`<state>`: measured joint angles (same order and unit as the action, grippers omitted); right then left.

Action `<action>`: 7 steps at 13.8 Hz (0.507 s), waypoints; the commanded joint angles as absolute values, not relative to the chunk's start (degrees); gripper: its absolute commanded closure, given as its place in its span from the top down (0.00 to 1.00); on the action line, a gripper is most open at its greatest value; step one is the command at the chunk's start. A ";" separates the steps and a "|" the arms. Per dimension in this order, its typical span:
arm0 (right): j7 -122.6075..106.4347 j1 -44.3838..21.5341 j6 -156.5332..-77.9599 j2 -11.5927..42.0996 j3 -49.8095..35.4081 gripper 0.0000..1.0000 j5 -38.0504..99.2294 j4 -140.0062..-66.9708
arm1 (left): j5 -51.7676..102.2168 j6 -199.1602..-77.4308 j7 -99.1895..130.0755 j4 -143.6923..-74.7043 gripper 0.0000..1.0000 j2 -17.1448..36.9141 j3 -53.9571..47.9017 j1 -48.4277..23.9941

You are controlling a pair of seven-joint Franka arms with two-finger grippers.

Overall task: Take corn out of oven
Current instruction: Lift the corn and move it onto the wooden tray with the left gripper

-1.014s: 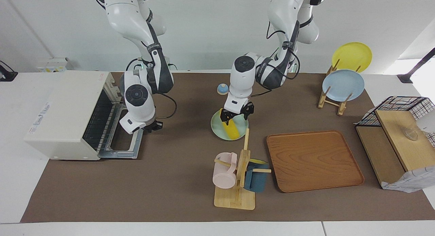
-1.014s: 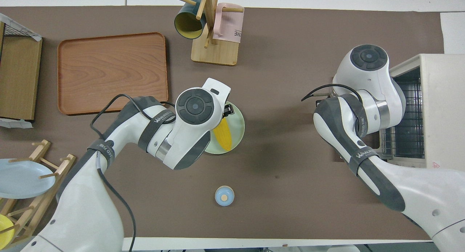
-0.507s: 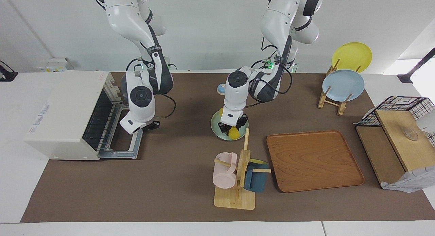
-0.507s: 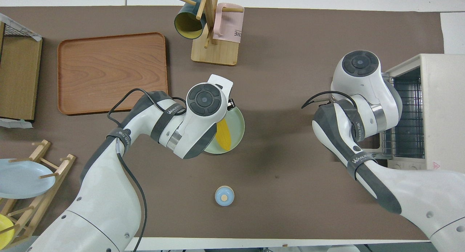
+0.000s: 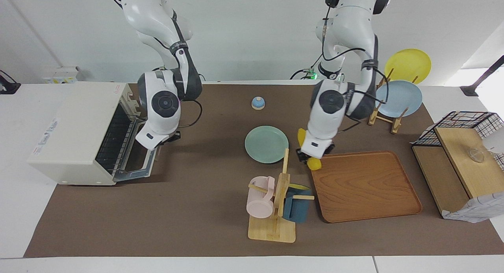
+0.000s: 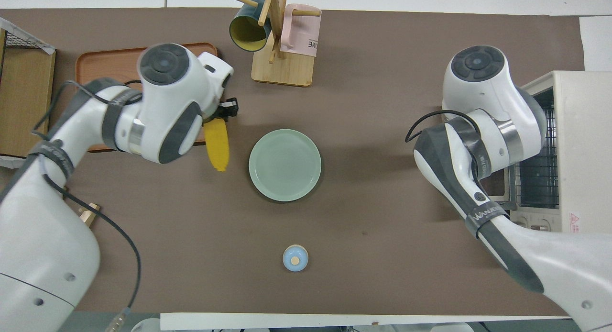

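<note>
Facing view: the left gripper point(image 5: 310, 155) is pinching the corn point(image 5: 314, 163) and holding it up over the wooden tray's point(image 5: 364, 186) edge, toward the green plate point(image 5: 266, 144).
Overhead view: the corn point(image 6: 216, 148) is hanging beside the green plate point(image 6: 285, 164), over the tabletop point(image 6: 373, 145) at the tray's point(image 6: 110, 59) edge.
Oven point(image 5: 78, 132): sitting at the right arm's end of the tabletop, its door partly raised, no corn showing on its rack.
Right gripper point(image 5: 170, 137): hovering over the partly raised door; I cannot tell its finger state.
Done: the corn is already out of the oven.
Left: seemingly 1 step, setting the corn down, probably on the tray.
Door: 1 possible closing step.
</note>
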<state>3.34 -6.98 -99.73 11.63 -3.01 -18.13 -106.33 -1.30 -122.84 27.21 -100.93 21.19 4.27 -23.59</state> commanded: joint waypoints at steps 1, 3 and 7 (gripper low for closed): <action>-5.50 -2.13 -97.04 6.61 -2.37 0.01 -21.01 -107.40 | -1.49 -124.63 20.85 -91.73 0.00 27.82 3.34 -16.99; -9.12 0.69 -95.63 5.02 -2.46 0.01 -20.92 -107.23 | -1.32 -120.87 16.97 -76.89 0.00 38.27 2.81 -13.02; -8.53 0.18 -92.12 3.25 -3.07 0.06 -16.55 -101.19 | -1.76 -120.94 14.59 -76.46 0.56 39.55 2.99 -13.36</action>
<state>-8.82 0.50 -94.36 3.89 -2.10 -19.10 -104.69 -1.29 -123.04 15.60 -78.67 38.63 3.24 -12.83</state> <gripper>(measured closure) 0.969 0.449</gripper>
